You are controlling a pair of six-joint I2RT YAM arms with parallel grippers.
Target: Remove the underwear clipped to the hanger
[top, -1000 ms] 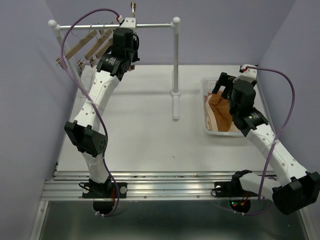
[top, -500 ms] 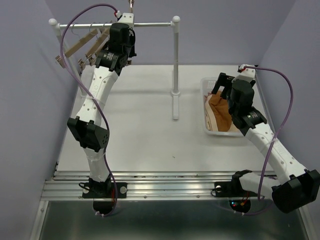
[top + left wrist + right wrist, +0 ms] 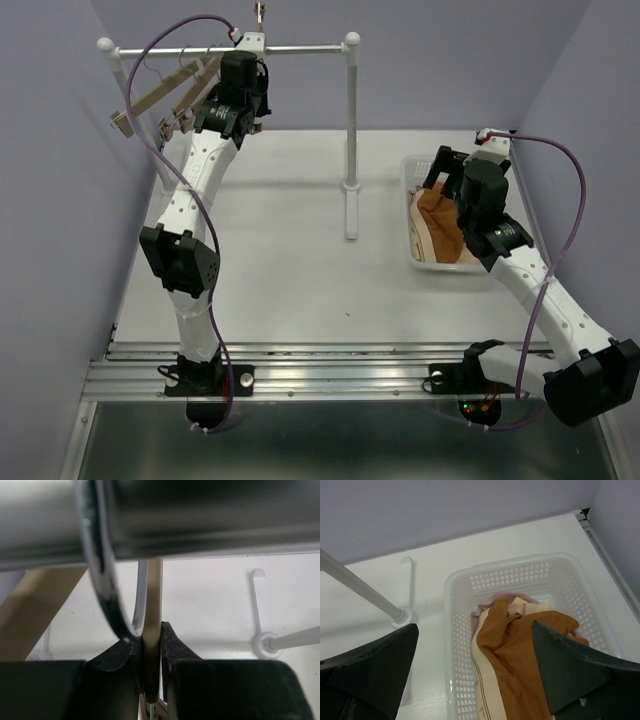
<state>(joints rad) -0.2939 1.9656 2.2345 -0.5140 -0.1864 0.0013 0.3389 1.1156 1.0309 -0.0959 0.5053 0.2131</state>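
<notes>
The underwear lies piled in a white basket (image 3: 510,565): an orange-brown piece (image 3: 520,650) on top, a cream one (image 3: 487,680) under it, and a pale pink edge (image 3: 482,610) behind. My right gripper (image 3: 475,627) hovers open above that pile, also seen from above (image 3: 445,170). My left gripper (image 3: 152,645) is up at the rail (image 3: 200,515), shut on a thin wooden hanger strip (image 3: 152,595) beside its metal hook (image 3: 102,590). In the top view the left gripper (image 3: 252,52) is mostly hidden behind its wrist.
Wooden clip hangers (image 3: 160,95) hang tilted at the rail's left end, with no cloth showing on them. The rack's right post (image 3: 351,140) stands mid-table with its foot (image 3: 351,215). The basket (image 3: 412,165) sits by the right wall.
My left wrist has lowered and shifted slightly left, closer to the rail, and the hangers have swung with it. The right arm has stayed still.
</notes>
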